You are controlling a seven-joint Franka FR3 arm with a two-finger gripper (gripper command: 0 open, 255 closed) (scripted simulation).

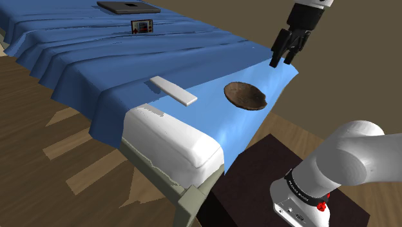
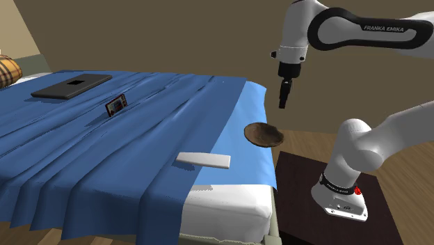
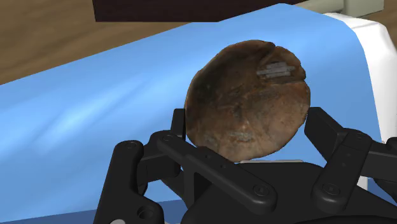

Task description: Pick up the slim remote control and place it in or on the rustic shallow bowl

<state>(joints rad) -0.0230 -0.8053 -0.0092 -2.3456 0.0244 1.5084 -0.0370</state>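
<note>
A slim white remote control lies flat on the blue bed sheet, near the bed's foot end. A brown, rough shallow bowl rests on the sheet's corner closest to the arm. My black gripper hangs in the air above and just beyond the bowl, pointing down. Its fingers stand apart and hold nothing. In the wrist view the bowl appears large, between the two fingers. The remote lies a hand's length from the bowl, away from the gripper.
A small red and black device stands upright mid-bed. A dark flat slab lies farther up. The white mattress end and the dark stand box border the bowl's corner. Wooden floor surrounds the bed.
</note>
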